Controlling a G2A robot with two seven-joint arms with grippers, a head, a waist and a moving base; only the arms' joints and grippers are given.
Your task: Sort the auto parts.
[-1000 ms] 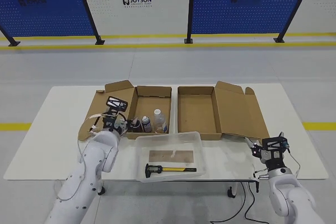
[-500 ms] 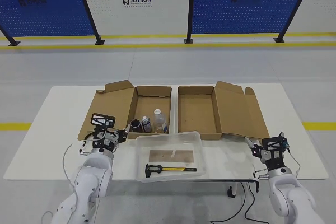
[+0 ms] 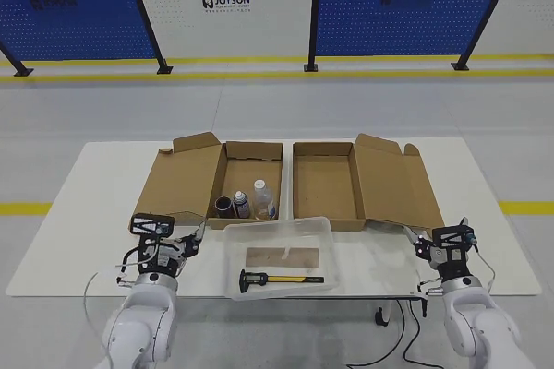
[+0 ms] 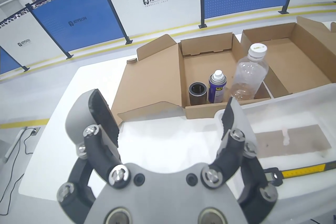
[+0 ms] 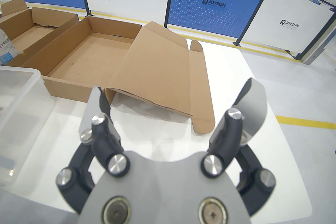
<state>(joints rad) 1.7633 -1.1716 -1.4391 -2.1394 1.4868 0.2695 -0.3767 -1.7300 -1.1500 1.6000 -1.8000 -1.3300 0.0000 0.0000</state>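
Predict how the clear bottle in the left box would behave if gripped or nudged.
The bottle looks empty and thin-walled, so probably light and easily dented. Standing tall and narrow, it would likely tip if pushed near its cap.

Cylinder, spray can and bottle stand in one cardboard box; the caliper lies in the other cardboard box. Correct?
No. The top view shows the caliper lying in the clear plastic bin, not in a cardboard box. The cylinder, spray can and bottle do stand together in one cardboard box.
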